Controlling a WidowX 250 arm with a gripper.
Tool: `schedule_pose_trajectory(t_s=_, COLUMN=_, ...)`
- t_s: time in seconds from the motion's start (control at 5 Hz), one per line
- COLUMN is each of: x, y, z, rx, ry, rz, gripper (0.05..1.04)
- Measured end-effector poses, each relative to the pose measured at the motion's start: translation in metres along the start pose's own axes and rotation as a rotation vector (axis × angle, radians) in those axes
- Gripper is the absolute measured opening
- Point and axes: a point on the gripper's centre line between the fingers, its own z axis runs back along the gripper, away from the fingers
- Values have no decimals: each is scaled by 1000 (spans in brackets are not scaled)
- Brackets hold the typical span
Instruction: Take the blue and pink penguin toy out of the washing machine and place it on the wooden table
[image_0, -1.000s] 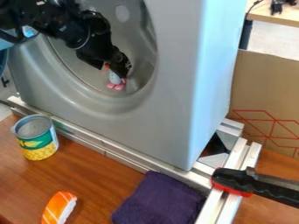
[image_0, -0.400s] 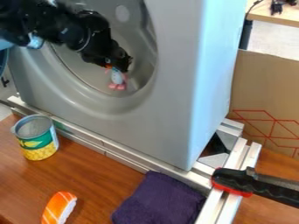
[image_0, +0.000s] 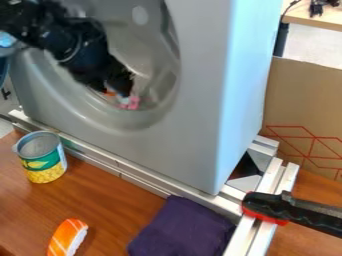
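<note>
At the round opening of the grey washing machine (image_0: 200, 135), in the upper left, is the gripper (image_0: 119, 90), pointing down and to the right. Directly under its tip is a small toy (image_0: 131, 103) with pink feet and a whitish body, its upper part hidden by the gripper. The toy seems to be held, with a bit of orange visible beside it. Its feet are near the lower rim of the opening.
A can (image_0: 43, 157) with a corn label, a salmon sushi toy (image_0: 67, 238) and a folded purple cloth (image_0: 182, 229) lie in front. Metal rails (image_0: 143, 184) edge the machine; a black-and-red clamp (image_0: 284, 210) sits at right, before a cardboard panel (image_0: 304, 110).
The gripper first rose slightly, then came down and left, nearer the opening's lower rim. The toy shifted with it. Everything on the table stayed where it was.
</note>
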Motion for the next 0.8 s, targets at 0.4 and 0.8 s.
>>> schedule_pose_trajectory(t_s=0.4, x=-57, y=7, z=44, rx=109, ry=154, rz=-25, gripper=689)
schedule_pose_trajectory(t_s=0.8, x=-90, y=16, z=39, rx=76, ry=323, rz=66, gripper=689)
